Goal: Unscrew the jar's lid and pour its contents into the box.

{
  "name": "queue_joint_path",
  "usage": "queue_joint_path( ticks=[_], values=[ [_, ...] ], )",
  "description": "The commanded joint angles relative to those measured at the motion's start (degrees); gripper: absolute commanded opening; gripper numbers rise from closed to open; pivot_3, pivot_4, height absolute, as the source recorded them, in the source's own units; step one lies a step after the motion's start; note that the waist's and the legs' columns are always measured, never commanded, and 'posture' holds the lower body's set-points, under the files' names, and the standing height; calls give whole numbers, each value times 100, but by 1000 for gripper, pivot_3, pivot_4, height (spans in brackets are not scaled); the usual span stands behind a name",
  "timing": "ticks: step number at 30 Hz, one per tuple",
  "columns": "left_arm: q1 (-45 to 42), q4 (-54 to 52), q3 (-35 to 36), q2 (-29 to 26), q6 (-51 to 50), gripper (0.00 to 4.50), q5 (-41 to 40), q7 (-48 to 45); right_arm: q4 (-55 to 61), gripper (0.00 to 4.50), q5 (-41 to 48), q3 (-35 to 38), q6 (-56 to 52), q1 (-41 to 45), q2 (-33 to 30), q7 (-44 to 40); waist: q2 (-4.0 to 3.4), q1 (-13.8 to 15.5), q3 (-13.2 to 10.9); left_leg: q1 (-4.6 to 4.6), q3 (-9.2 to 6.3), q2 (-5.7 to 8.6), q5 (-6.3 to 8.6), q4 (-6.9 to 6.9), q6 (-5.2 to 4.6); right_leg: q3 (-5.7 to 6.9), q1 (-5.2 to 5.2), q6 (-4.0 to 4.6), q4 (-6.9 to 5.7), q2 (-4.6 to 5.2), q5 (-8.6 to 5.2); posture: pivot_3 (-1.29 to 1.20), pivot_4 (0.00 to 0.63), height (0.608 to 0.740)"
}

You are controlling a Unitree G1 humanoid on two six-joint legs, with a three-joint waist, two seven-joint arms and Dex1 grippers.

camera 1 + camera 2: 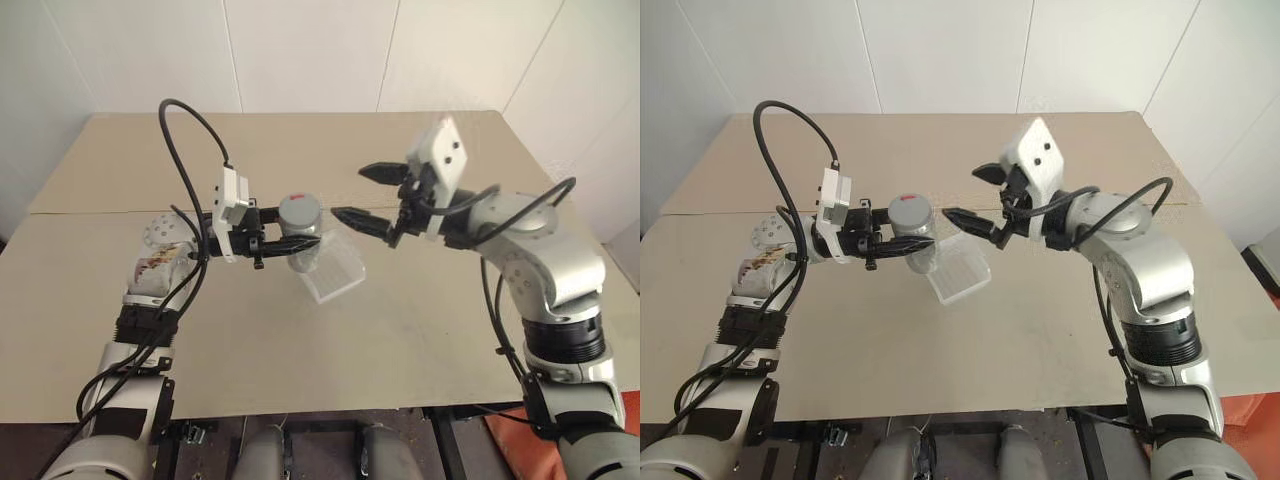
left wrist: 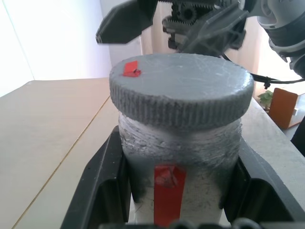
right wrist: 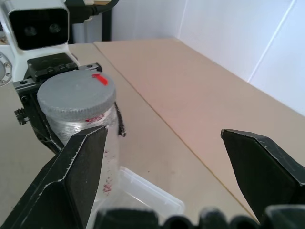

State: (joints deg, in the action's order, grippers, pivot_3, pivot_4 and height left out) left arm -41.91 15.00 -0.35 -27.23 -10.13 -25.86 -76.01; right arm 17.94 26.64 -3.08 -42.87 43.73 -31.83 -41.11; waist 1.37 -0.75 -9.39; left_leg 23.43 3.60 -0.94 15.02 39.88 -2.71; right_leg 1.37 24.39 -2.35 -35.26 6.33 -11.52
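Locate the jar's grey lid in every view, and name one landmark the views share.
Left eye view: the lid sits just left of centre, atop the jar clamped by the left gripper.
Right eye view: the lid is left of centre.
Left wrist view: the lid spans the middle.
Right wrist view: the lid is upper left.
Shared landmark: the small red mark on the lid's top.

jar (image 2: 178, 157) base cut off, contents unseen, box (image 1: 335, 272) partly hidden
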Motion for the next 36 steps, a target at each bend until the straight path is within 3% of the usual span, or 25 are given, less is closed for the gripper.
queue_joint_path(
  ticks=[1,8,16,22,36],
  values=[
    [-59,-63,51,-5,122,2017,-36,-40,314,4474,132,189,106,-45,-81,-85,0,-5,0,0,0,0,0,0,0,0,1,0,-1,0,0,0,150,740],
    [-88,-23,15,55,130,2017,-11,-29,783,4474,677,203,75,-107,-1,-399,0,9,0,1,-1,0,0,1,0,-1,0,0,5,0,0,0,150,740],
    [-116,-40,-5,69,122,2017,-19,-50,228,4474,0,-575,121,473,609,183,0,-2,0,-5,0,0,-1,0,1,-2,0,0,-3,-1,0,0,150,740],
    [-74,-115,11,22,102,2017,-40,-49,-77,4474,-313,-765,164,609,806,252,0,21,0,5,-1,3,-1,2,1,0,2,0,-3,1,0,0,150,740],
    [4,-204,47,-79,86,2017,-86,-22,-102,4474,-284,-126,71,304,218,178,0,13,0,3,-2,2,0,2,1,1,1,0,-3,0,0,0,150,740]
  ],
)
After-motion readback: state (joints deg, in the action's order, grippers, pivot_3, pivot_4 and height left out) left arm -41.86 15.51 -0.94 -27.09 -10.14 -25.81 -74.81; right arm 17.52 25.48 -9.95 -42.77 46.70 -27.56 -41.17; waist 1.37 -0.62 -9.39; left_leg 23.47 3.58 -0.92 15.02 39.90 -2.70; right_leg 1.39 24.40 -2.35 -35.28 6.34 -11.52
